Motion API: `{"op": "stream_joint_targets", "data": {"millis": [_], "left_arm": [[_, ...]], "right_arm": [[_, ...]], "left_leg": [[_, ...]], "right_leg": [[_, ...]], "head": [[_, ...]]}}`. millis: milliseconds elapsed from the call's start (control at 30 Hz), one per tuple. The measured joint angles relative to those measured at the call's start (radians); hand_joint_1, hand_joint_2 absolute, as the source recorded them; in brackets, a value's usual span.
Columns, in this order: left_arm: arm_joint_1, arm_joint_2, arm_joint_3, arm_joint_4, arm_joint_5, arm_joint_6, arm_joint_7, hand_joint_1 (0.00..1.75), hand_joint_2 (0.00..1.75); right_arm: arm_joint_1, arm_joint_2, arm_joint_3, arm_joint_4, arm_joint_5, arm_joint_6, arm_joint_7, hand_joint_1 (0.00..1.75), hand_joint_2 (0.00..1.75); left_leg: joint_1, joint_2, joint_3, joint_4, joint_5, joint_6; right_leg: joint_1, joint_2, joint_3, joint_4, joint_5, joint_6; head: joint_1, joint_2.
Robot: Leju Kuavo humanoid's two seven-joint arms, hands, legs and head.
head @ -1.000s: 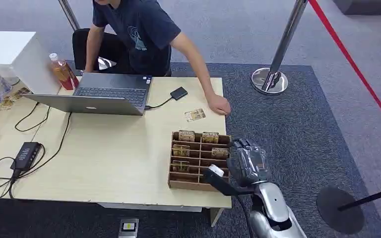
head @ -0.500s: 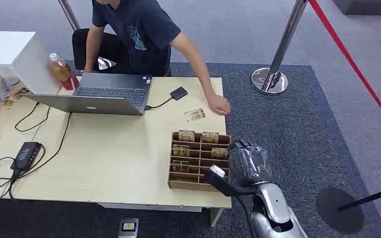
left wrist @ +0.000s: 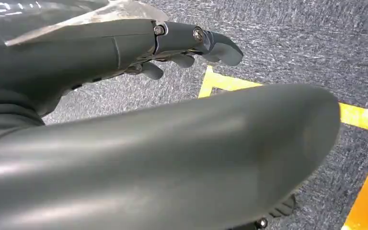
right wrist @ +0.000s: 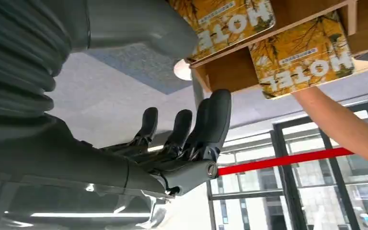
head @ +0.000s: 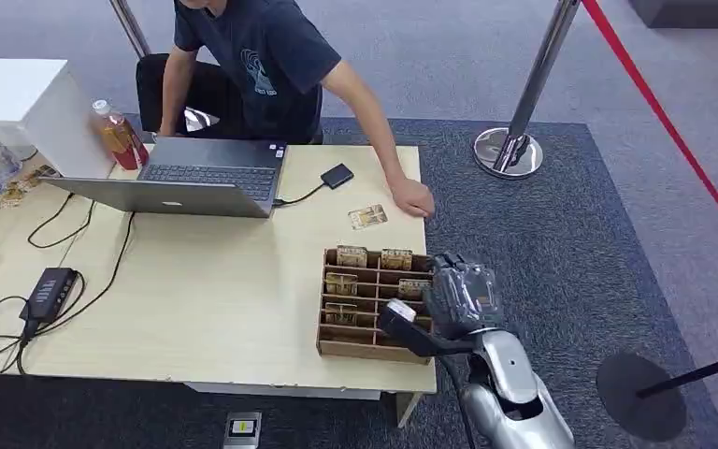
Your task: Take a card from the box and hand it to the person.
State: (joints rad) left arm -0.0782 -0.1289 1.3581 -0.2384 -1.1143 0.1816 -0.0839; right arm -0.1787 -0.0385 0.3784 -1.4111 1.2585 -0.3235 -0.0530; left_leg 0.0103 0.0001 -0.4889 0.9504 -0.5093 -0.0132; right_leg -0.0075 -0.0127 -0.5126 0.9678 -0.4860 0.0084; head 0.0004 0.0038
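The wooden box (head: 374,335) with small compartments stands at the table's near right corner, and yellow cards (head: 351,255) stand in several slots. My right hand (head: 463,294) hovers over the box's right edge with nothing in it. In the right wrist view the dark fingers (right wrist: 212,120) of the right hand (right wrist: 172,158) are spread just off two yellow "HOTEL" cards (right wrist: 303,63) in their slots. One loose card (head: 367,216) lies on the table beside the person's hand (head: 417,198). My left hand (left wrist: 76,57) hangs over carpet with its fingers apart.
A person (head: 262,56) sits across the table, one arm stretched along its right side. A laptop (head: 196,178), a black drive (head: 337,175), a bottle (head: 117,136) and cables lie to the left. A stanchion base (head: 508,152) stands on the carpet to the right.
My right hand has barely moved, staying at the box's right edge. The person and the loose card have stayed put.
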Motion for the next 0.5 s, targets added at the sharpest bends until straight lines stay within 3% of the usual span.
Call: {"op": "stream_joint_targets", "data": {"millis": [500], "left_arm": [[0.000, -0.001, 0.000, 0.000, 0.004, 0.011, 0.008, 0.00, 0.00]], "right_arm": [[-0.008, 0.005, 0.021, 0.031, -0.003, 0.016, -0.004, 0.79, 1.75]], "left_leg": [[0.000, 0.000, 0.000, 0.000, 0.000, 0.000]], "right_leg": [[0.000, 0.000, 0.000, 0.000, 0.000, 0.000]], "head": [[0.000, 0.000]]}}
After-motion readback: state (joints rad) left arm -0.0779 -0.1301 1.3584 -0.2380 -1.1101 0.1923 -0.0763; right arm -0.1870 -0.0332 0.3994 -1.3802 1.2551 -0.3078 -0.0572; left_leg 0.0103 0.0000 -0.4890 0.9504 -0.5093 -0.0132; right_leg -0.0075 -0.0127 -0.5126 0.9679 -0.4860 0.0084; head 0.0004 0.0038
